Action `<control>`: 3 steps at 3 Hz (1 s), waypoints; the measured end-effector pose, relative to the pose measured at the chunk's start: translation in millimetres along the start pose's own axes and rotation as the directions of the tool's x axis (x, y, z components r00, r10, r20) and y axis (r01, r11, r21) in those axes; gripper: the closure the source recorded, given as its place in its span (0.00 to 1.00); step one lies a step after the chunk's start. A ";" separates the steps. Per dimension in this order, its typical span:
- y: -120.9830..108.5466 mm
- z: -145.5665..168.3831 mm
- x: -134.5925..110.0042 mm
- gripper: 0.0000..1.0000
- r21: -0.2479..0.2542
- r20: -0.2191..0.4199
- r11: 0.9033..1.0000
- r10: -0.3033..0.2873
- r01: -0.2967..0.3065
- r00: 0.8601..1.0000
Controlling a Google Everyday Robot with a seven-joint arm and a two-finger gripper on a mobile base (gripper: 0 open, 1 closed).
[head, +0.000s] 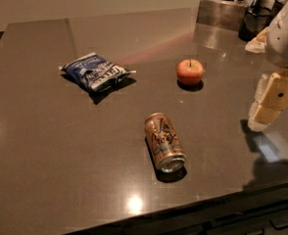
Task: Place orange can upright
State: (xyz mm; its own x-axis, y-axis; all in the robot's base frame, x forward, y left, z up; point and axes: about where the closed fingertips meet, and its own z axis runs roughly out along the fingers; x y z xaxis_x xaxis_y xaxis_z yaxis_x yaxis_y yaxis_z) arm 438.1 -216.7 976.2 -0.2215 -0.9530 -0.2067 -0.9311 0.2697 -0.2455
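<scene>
I see orange can (164, 142) lying on side on dark surface (46, 155), near front edge. Silver end faces me, other end points back toward gap between chip bag and apple. Body pale orange-peach, dark cursive lettering along side. End effector (259, 121) hangs at right, well apart from can; I cannot tell whether apart or together. Blue chip bag (96, 72) back left.
</scene>
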 end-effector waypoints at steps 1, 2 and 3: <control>0.0 0.0 0.0 0.00 0.000 0.000 1.000 0.000 0.000 1.000; -2.0 -2.1 -4.0 0.00 0.016 0.005 0.999 0.038 -0.038 0.999; -4.5 -0.7 -8.6 0.00 0.020 0.004 0.992 0.127 -0.127 0.992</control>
State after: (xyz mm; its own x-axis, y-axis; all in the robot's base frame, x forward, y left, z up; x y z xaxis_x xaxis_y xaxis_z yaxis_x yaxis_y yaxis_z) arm 444.0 -209.8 979.7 -0.3366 -0.9104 -0.2404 -0.8895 0.3913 -0.2362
